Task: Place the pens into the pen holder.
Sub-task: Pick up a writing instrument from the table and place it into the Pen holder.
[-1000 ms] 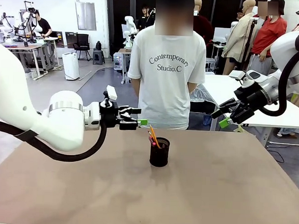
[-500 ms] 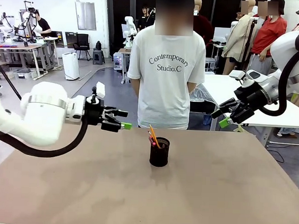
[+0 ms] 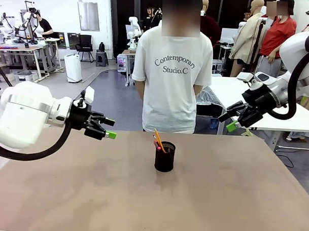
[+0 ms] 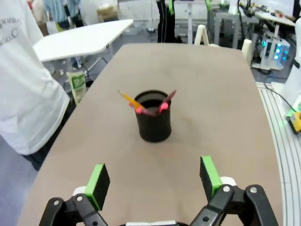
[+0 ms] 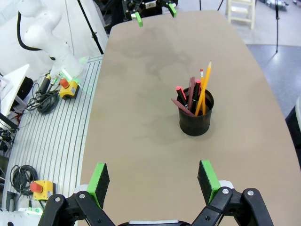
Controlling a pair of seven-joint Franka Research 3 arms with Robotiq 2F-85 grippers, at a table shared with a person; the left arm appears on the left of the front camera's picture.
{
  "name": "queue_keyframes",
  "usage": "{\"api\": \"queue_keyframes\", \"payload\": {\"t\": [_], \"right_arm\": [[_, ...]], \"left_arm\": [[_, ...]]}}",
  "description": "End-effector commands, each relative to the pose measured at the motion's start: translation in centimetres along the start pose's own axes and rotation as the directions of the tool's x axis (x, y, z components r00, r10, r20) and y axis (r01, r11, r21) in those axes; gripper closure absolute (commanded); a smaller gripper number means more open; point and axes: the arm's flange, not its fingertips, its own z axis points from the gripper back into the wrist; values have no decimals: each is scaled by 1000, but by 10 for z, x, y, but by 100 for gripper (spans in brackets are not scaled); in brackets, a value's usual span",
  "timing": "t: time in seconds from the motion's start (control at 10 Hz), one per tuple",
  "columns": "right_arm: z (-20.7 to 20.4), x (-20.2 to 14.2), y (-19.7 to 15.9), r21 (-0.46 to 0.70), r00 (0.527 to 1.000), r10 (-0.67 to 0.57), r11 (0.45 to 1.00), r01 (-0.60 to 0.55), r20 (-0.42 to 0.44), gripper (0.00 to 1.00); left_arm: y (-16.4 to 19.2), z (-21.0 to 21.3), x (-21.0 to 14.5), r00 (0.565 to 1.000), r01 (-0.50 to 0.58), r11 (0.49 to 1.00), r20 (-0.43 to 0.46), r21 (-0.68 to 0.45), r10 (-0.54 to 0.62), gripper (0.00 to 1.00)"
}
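My left fingers [image 3: 109, 129] and right fingers [image 3: 229, 121] hang spread and empty above the surface's [image 3: 217, 199] far edges; the pens [image 3: 157, 139] stand in the pen holder [image 3: 164, 156], mid-surface.

We see a wide, matte brown table [image 3: 233, 199] with rounded corners, and near its middle stands a small black cylindrical wire-mesh pen holder [image 3: 164, 157], resting directly on the bare tabletop with thin pens [image 3: 158, 139] sticking out above its rim.

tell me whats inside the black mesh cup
The pen holder holds a yellow pencil, a dark red pen and pink-tipped sticks, all leaning on its rim. Their lower ends are hidden by its wall.
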Motion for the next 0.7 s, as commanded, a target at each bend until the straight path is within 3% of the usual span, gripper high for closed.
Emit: {"api": "queue_keyframes", "payload": {"t": [0.0,0.2,0.6], "right_arm": [[1,1,2,2,1000,-5,1000,5,6,0],[1,1,2,2,1000,-5,1000,5,6,0],[1,1,2,2,1000,-5,1000,5,6,0]], "left_arm": [[5,20,8,995,-45,998,-92,-39,41,0],[11,32,18,984,-133,989,-126,-68,124,0],[14,45,31,988,-103,991,-124,-89,92,0]]}}
